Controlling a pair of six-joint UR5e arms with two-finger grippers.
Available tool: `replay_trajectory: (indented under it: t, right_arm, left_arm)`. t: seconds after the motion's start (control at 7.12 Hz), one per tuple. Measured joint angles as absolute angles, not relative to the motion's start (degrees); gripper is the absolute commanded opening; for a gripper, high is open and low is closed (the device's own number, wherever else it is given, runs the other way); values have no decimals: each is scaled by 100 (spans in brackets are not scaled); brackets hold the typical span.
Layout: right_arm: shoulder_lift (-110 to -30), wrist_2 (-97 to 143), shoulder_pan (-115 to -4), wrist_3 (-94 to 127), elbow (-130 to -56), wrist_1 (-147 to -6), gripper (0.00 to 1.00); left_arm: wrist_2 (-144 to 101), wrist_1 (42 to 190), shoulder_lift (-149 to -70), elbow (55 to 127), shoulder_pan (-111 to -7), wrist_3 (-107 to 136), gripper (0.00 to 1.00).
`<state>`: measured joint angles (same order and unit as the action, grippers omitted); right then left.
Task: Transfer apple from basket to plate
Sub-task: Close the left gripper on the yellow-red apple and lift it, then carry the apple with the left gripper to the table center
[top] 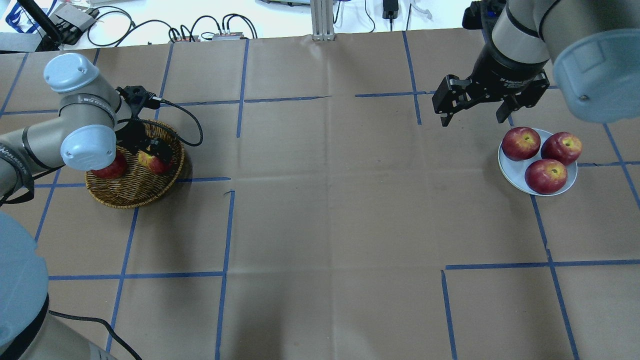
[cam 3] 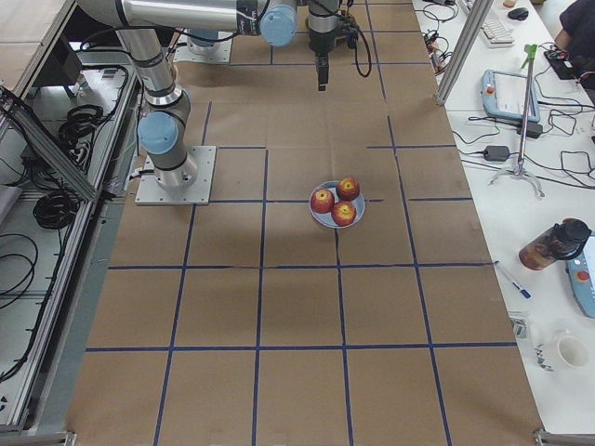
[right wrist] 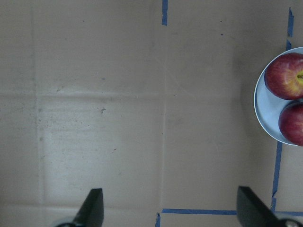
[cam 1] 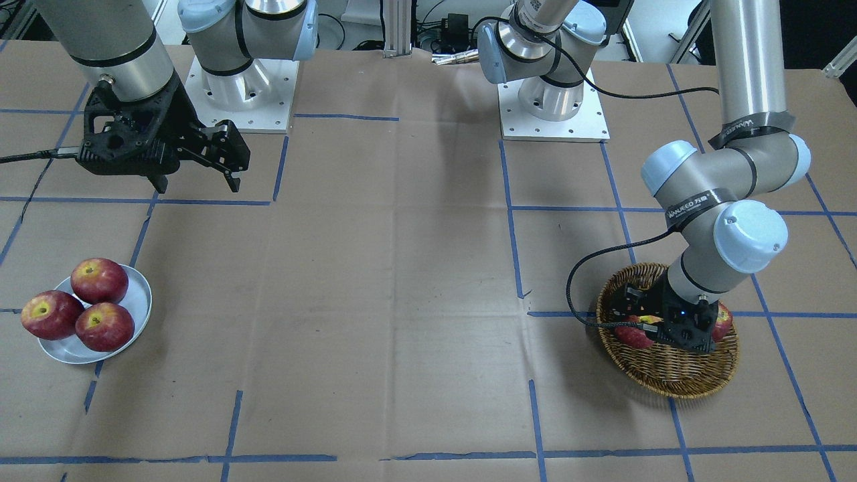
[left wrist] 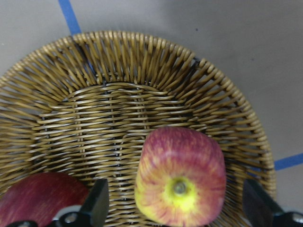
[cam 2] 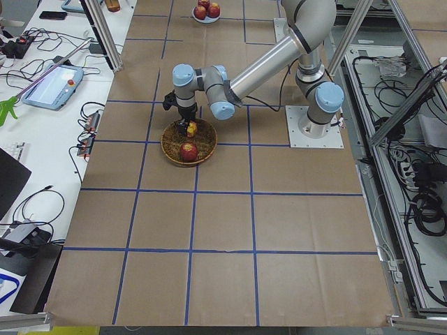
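The streaky red and yellow apple [left wrist: 180,179] lies in the wicker basket [left wrist: 142,52], yellow stem hollow up. My left gripper [left wrist: 176,201] is open and low in the basket, one finger on each side of this apple without closing on it. In the overhead view the apple [top: 152,161] shows under the left gripper [top: 150,151] in the basket [top: 135,197] at the table's left. The grey-white plate [top: 507,167] lies at the far right. My right gripper [top: 472,117] hangs open and empty above the table, just beside the plate.
A darker red apple [top: 111,170] lies in the basket beside the streaky one. Three deep red apples [top: 545,175] fill most of the plate. Brown paper with blue tape lines covers the table [top: 325,200] between basket and plate.
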<state>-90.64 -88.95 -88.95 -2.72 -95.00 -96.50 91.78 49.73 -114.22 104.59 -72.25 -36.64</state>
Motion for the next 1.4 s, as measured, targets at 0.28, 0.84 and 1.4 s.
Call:
replay_trajectory:
  t: [0.28,0.84,1.4]
  right_arm:
    - [-9065,-8895,-8895,-272,-9498,-9646,100]
    - [-9062,-8903,-8895,-272,-9501,-9645,100]
    - [-9062,-8905,-8895,-273,-9501,-9641,100]
  left_arm:
    - [9176,4928,-11523,10428,-7225,-3528,54]
    - [9204,5104,-11439,10095,-7331,-3454,47]
    - [9266,5854,-11557,9263,-8609,-1699,47]
